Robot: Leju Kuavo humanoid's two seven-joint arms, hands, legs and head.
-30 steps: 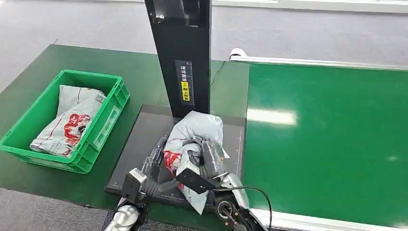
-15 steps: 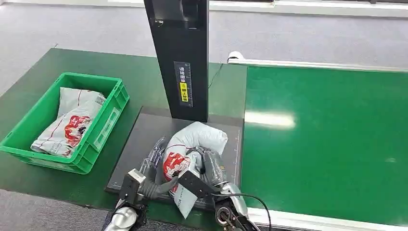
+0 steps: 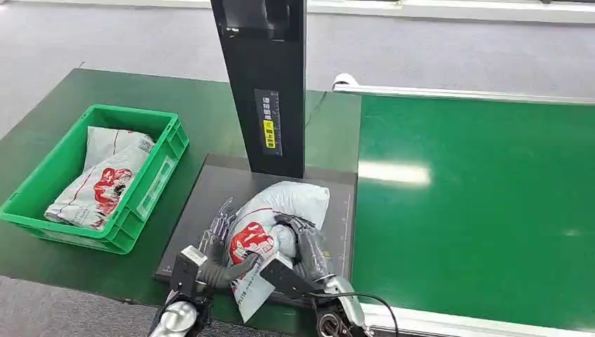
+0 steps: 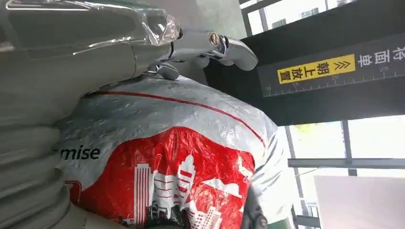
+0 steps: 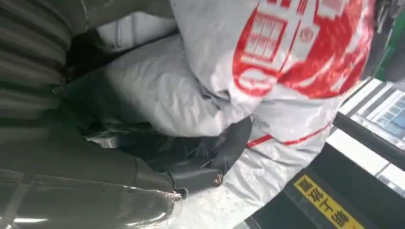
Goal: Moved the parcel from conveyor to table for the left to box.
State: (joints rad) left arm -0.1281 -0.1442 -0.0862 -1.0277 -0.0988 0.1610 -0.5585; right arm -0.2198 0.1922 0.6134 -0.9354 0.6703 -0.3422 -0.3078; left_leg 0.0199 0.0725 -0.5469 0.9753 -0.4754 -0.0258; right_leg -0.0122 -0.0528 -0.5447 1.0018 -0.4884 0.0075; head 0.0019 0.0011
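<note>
A grey plastic parcel with a red print lies on the black pad at the foot of the black post. My right hand grips its right side, dark fingers curled round the parcel. My left hand lies against its left side, fingers spread and straight along the bag. In the left wrist view the parcel sits close against the palm, with a silver finger reaching past its edge. A loose flap of the bag hangs toward me between the arms.
A green crate stands on the green table at the left and holds another grey and red parcel. The black post rises right behind the pad. The green conveyor belt runs on the right.
The parcel has come down and shifted left on the pad, toward my left hand. My right hand moved with it, and the left hand's fingers now lie against its side.
</note>
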